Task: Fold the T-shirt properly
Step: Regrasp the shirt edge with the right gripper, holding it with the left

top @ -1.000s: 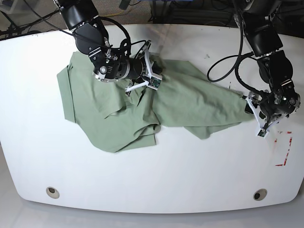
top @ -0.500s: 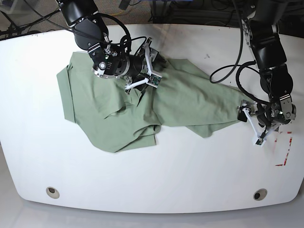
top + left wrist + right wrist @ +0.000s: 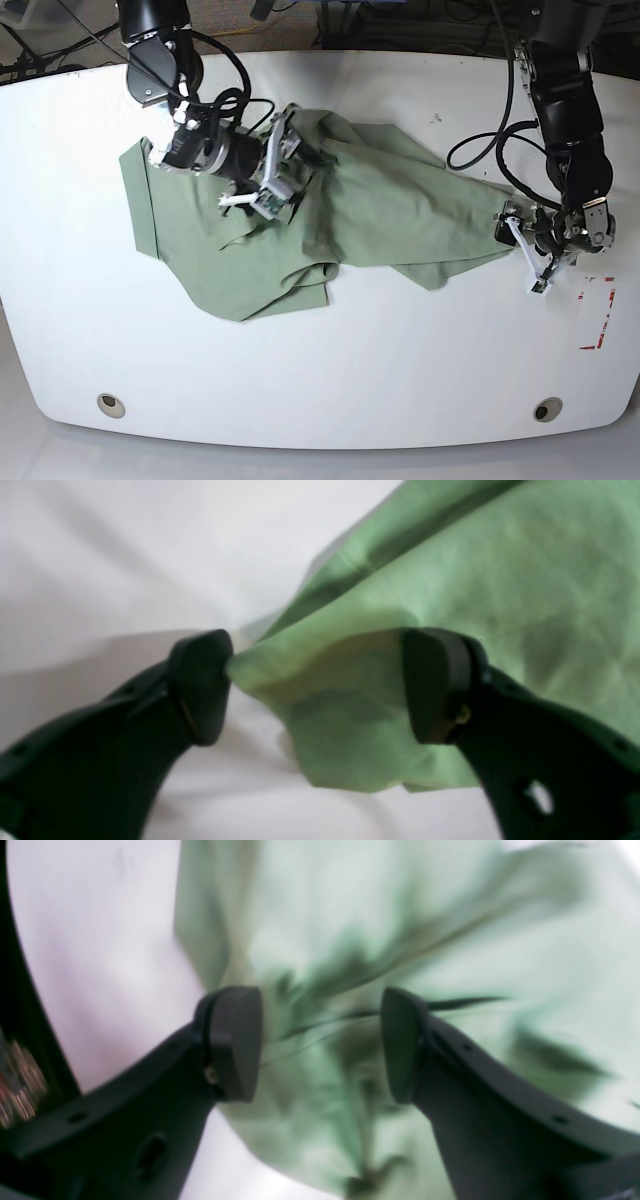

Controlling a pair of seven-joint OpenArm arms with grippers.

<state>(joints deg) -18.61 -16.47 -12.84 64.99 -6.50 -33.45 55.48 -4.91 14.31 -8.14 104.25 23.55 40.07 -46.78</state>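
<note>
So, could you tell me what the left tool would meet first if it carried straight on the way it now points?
Most likely the T-shirt: its pale green corner already lies between the open fingers of the left tool, with the white table beneath. Depth is unclear in this blurred view.

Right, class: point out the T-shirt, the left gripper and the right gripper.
T-shirt (image 3: 400, 215): base view, broad middle of the cloth.
Left gripper (image 3: 317, 685): left wrist view, gap between open fingertips.
Right gripper (image 3: 320, 1042): right wrist view, gap between open fingertips.
</note>
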